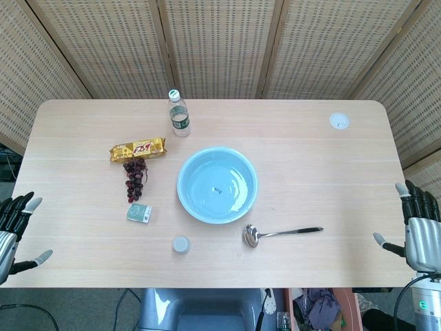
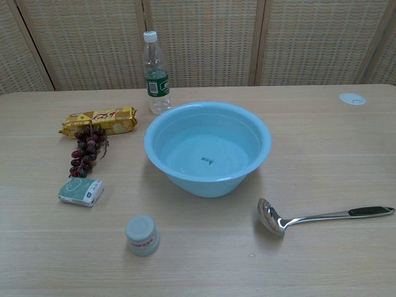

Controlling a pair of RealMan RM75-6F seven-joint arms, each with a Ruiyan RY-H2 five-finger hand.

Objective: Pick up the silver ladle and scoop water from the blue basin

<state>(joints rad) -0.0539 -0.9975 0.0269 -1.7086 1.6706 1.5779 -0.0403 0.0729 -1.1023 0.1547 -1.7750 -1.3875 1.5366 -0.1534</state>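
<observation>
The silver ladle [image 1: 279, 234] [image 2: 322, 217] lies flat on the table, bowl toward the left and black-tipped handle pointing right, just in front and to the right of the blue basin [image 1: 218, 184] [image 2: 208, 148]. The basin holds clear water. My left hand [image 1: 15, 231] hangs off the table's left edge with fingers spread and nothing in it. My right hand [image 1: 417, 231] hovers at the right edge, fingers apart and empty, well to the right of the ladle's handle. Neither hand shows in the chest view.
A water bottle [image 1: 178, 114] stands behind the basin. A yellow snack pack [image 1: 138, 149], dark grapes [image 1: 134, 178] and a small green-white packet [image 1: 138, 214] lie to its left. A small capped jar [image 1: 180, 244] stands in front. A white disc [image 1: 338, 121] sits far right.
</observation>
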